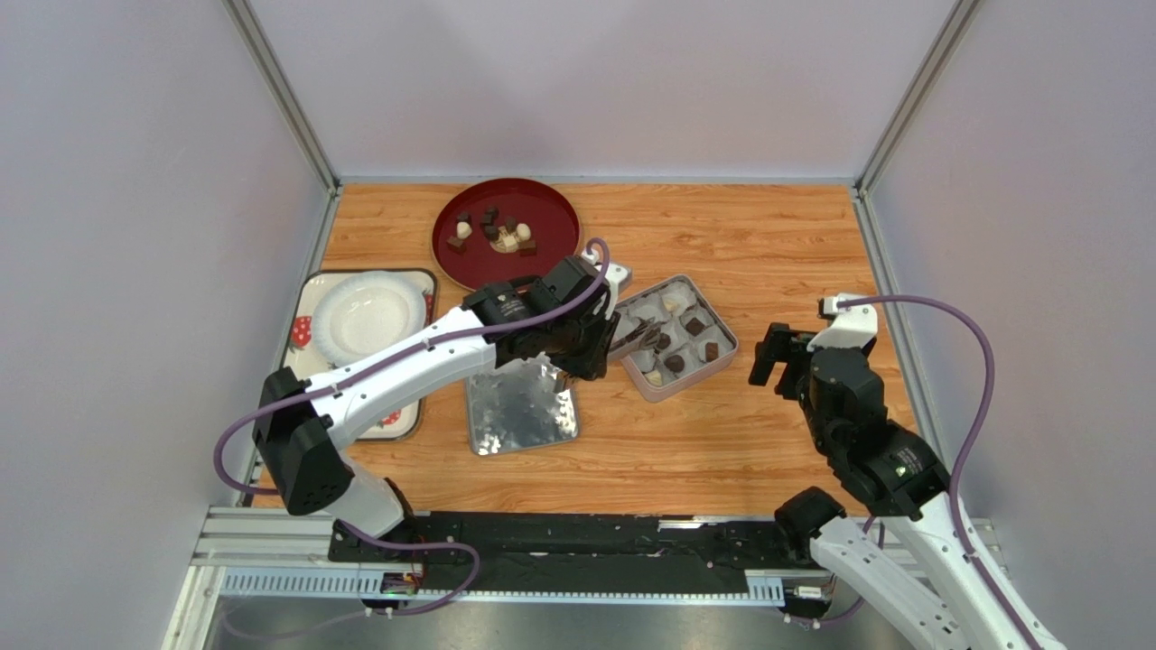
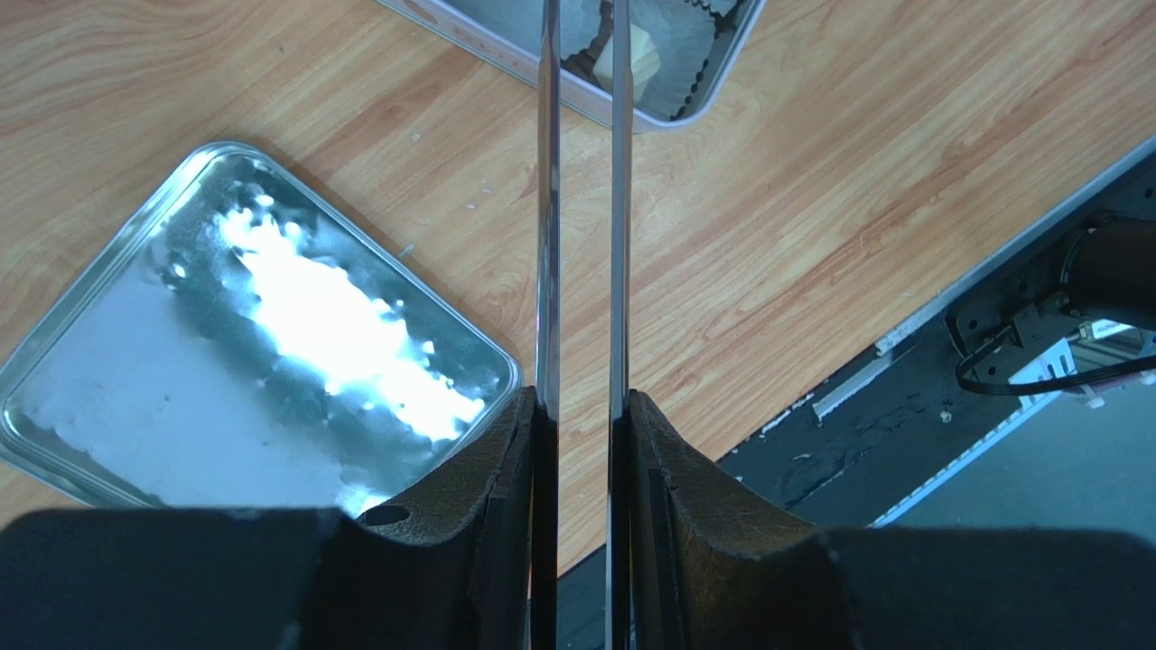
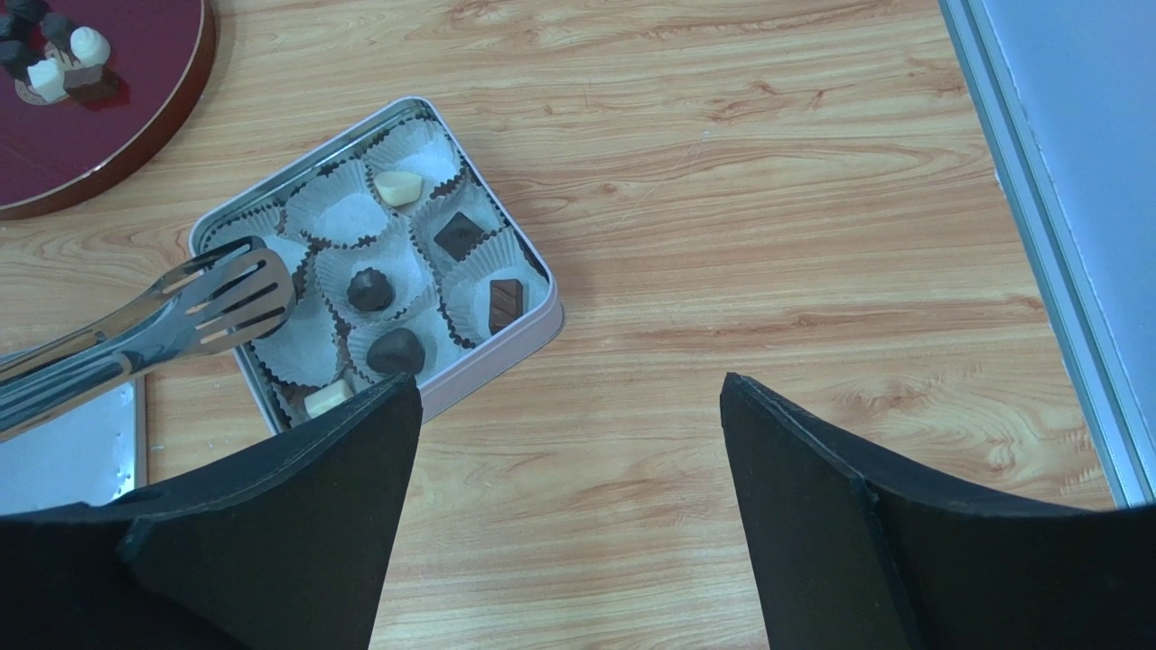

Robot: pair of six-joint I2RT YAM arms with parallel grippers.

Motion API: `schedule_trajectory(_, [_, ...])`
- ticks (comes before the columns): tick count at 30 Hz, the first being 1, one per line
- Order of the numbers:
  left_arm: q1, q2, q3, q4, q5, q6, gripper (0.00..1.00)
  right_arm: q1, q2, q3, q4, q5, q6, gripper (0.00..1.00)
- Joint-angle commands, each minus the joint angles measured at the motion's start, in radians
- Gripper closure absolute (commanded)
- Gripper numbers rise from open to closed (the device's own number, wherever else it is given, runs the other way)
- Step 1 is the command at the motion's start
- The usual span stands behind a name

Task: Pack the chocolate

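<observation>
The left gripper [image 2: 584, 406] is squeezed narrow on metal tongs [image 3: 204, 305], whose tips hang over the tin [image 3: 537, 336] ahead of its fingers, with no piece visible between them. The right gripper [image 3: 570, 393] gapes wide and empty, the tin ahead to its left. Chocolate [image 3: 369, 289] sits in the tin's paper cups [image 3: 339, 217], with more on the red plate [image 3: 136, 129] beyond; probably light, hard, smooth and easily marked, a piece calls for a gentle pinch across its sides.

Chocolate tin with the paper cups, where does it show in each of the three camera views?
Top external: the tin lies just right of the picture's centre.
Left wrist: only one corner of the tin shows, at the top edge.
Right wrist: the tin is whole, in the upper left.
Shared landmark: the silver lid lies beside the tin in all three views.
</observation>
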Motion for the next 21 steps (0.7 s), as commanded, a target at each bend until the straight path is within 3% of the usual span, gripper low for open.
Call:
schedule_trajectory(1, [-0.015,0.026,0.023,-0.004,-0.044,-0.049,0.66,0.025,-0.022,-0.01,0.049,0.054,-0.017,0.14])
schedule_trajectory(21, [-0.021,0.096,0.052,-0.037,-0.031,-0.04,0.62,0.034,-0.039,-0.011,0.049,0.054,-0.014,0.13])
